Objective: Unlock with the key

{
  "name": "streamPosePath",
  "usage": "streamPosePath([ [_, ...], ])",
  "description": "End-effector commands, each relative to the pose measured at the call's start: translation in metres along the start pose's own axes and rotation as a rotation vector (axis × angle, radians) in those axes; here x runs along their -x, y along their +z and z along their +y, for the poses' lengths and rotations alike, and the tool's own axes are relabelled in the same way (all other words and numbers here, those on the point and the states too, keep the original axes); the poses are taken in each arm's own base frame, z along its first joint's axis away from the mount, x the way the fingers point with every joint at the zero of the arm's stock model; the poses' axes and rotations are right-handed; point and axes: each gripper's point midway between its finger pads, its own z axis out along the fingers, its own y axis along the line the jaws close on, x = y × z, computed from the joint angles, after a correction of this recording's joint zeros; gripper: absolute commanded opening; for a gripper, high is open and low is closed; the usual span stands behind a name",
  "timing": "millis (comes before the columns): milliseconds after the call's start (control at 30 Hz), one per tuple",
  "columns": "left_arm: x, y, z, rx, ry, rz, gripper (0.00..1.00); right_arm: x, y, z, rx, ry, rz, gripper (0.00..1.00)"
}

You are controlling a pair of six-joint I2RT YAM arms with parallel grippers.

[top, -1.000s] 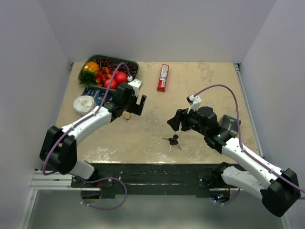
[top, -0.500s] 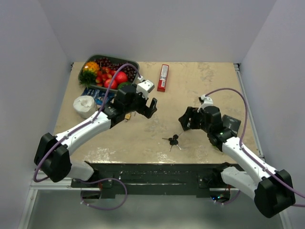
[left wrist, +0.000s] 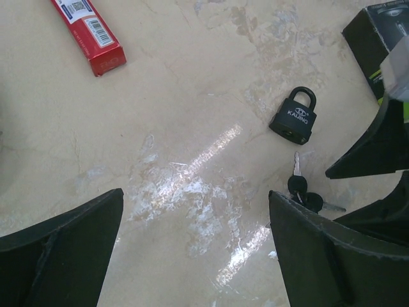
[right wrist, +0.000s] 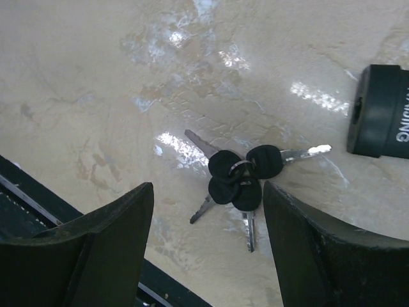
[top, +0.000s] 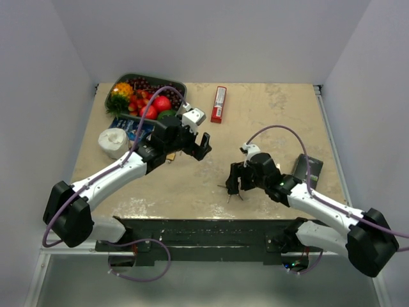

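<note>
- right wrist view: the key is a bunch of four, with black plastic heads clustered on a small silver ring and silver blades fanning out up-left, right, down-left and straight down
- it lies flat on the beige marbled table, near the front edge, in the gap between my right fingers
- my right gripper is spread wide and hangs over the bunch, with neither finger touching it
- the black padlock lies on its side just beyond the right-pointing blade, near the bunch but apart from it
- my left gripper is also spread, holds nothing and hovers over bare table well left of the padlock
- from the left wrist, the padlock stands clear with its shackle closed, the keys are just below it, and my right arm's dark fingers crowd in from the right
- a red box lies further back, a black box sits to the right, and a tray of fruit and a white roll are far left
- nothing lies between the bunch and the padlock
</note>
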Motion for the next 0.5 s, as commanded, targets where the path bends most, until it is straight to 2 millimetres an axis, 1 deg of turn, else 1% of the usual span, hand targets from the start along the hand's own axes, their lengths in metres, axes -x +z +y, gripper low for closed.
streamPosePath([
  [0, 0.021, -0.009, -0.003, -0.007, -0.018, -0.071, 0.99, 0.021, 0.01, 0.019, -0.017, -0.132, -0.025, 0.72],
  [33, 0.021, -0.009, -0.002, -0.006, -0.017, -0.068, 0.99, 0.02, 0.012, 0.02, -0.029, -0.154, -0.013, 0.71],
  [67, 0.022, -0.009, -0.003, -0.008, -0.016, -0.069, 0.99, 0.013, 0.016, 0.026, -0.04, -0.192, 0.022, 0.71],
  [133, 0.022, -0.011, -0.003, -0.003, -0.016, -0.069, 0.99, 0.011, 0.02, 0.023, -0.088, -0.241, 0.033, 0.71],
  [167, 0.023, -0.011, -0.002, 0.0, -0.017, -0.071, 0.99, 0.007, 0.022, 0.026, -0.095, -0.266, 0.052, 0.7],
  [233, 0.023, -0.012, -0.002, -0.001, -0.021, -0.073, 0.99, 0.008, 0.022, 0.023, -0.128, -0.283, 0.05, 0.7],
  [367, 0.025, -0.013, -0.003, -0.006, -0.025, -0.075, 0.99, 0.013, 0.021, 0.022, -0.154, -0.297, 0.043, 0.7],
  [467, 0.026, -0.015, -0.003, -0.002, -0.031, -0.079, 0.99, 0.01, 0.023, 0.022, -0.161, -0.309, 0.06, 0.69],
])
